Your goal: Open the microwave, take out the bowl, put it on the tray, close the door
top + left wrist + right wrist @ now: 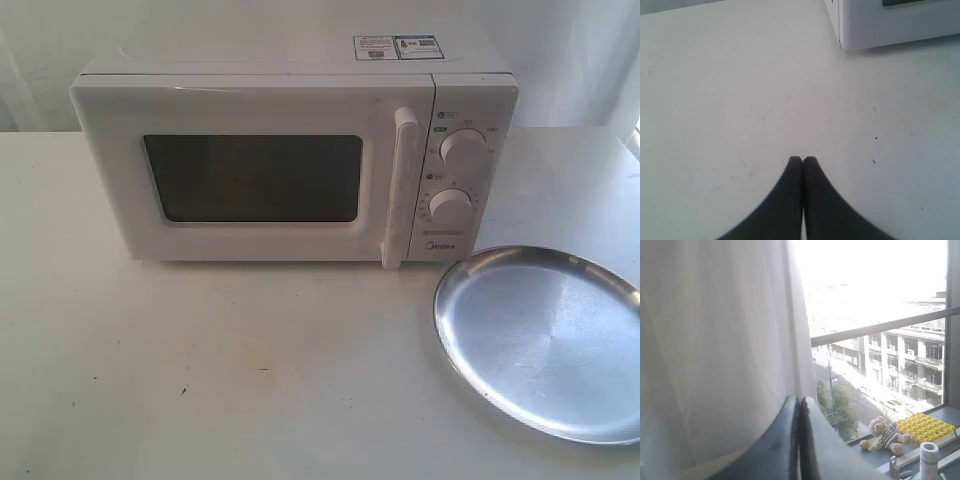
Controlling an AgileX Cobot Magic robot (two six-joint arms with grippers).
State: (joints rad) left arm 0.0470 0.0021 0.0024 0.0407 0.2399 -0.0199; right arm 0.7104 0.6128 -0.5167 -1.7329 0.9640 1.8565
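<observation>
The white microwave (290,150) stands at the back of the table, its door (250,170) shut and the tall white handle (403,185) beside the two dials. The shiny silver tray (545,340) lies on the table at the front right. The bowl is hidden. Neither gripper shows in the exterior view. My left gripper (802,160) is shut with nothing in it, hovering over bare table, a corner of the microwave (880,25) ahead of it. My right gripper (800,401) is shut and empty, pointing at a curtain and window.
The white table (220,370) stretches in front of the microwave. In the right wrist view a white curtain (715,340) hangs beside a window, with a teddy bear (888,434), a yellow tray (925,426) and a tape roll (929,459) on the sill.
</observation>
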